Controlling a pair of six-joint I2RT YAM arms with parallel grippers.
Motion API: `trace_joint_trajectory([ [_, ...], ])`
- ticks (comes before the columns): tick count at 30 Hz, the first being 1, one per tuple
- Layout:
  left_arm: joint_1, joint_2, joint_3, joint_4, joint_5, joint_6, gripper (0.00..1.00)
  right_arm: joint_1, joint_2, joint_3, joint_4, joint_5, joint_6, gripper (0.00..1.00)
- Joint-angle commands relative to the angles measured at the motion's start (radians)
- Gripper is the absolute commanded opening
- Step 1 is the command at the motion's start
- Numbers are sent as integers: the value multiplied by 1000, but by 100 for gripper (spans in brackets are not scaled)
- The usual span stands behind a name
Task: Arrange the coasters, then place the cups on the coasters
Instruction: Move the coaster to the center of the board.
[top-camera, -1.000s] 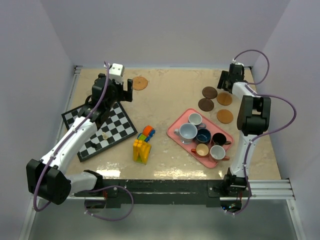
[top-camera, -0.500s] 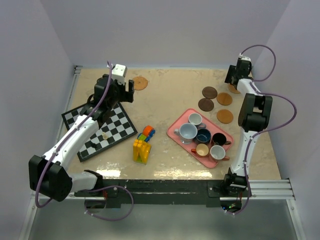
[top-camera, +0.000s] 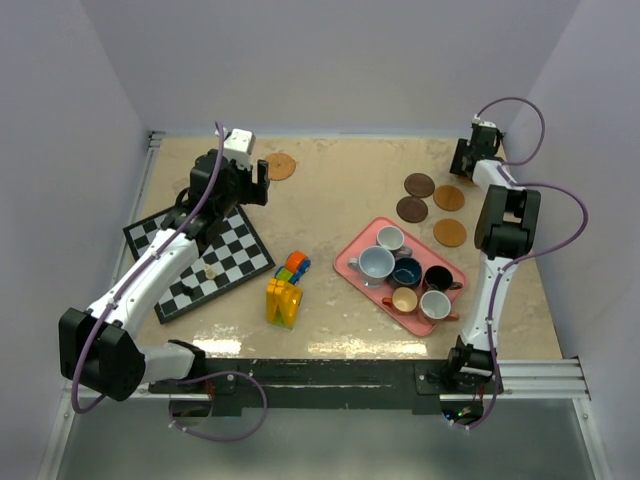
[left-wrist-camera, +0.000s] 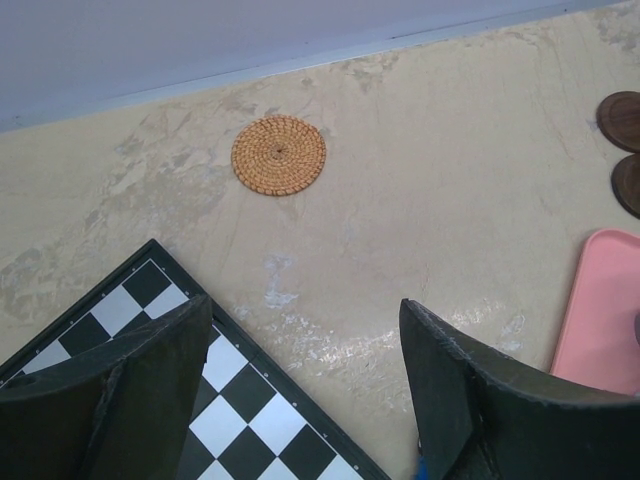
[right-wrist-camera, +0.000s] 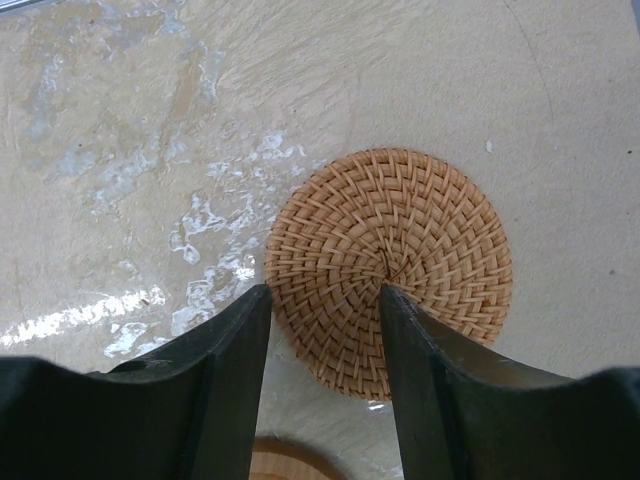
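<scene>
The 6 cups (top-camera: 376, 263) stand upright and packed together inside the pink tray (top-camera: 358, 246), well apart from both grippers. To the tray's left lie the toy blocks (top-camera: 285, 291), and farther left the chessboard (top-camera: 205, 258). Just beyond the tray's far right side lie 2 orange-tan coasters (top-camera: 450, 233) and 2 dark brown coasters (top-camera: 411, 208), flat, near one another, the two dark brown ones touching.

Past those 4, farther from the tray, the right gripper (right-wrist-camera: 325, 300) hangs over the 5th coaster (right-wrist-camera: 400, 235). Its jaws are apart with a narrow gap, their tips over the disc's near rim; whether they touch it cannot be told. Far-left of the tray, the left gripper (left-wrist-camera: 305, 308) hovers above the chessboard's far corner with its jaws wide apart and nothing between them. The 6th coaster (left-wrist-camera: 279, 154) lies flat ahead of it, clear of both fingers.

Bare table (top-camera: 340, 190) stretches from the tray's far left side to the 6th coaster, which sits close to the back wall (left-wrist-camera: 200, 40). The 5th coaster also lies close to the table's far edge.

The 5th and 6th coasters are round discs of tan fibre woven in a spiral; the dark brown ones look smooth. The tray is a rounded rectangle with a raised rim. The table is beige and mottled, with glossy patches
</scene>
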Motion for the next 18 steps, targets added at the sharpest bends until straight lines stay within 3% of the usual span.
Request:
trace_joint_trajectory([
  [1,-1,-6,-6,34,6,-13,79,-5,32,49,-50,-101,-16,49],
  [18,-4,-10,-6,31,-3,-16,79,104,80,92,-115,-176,-5,46],
])
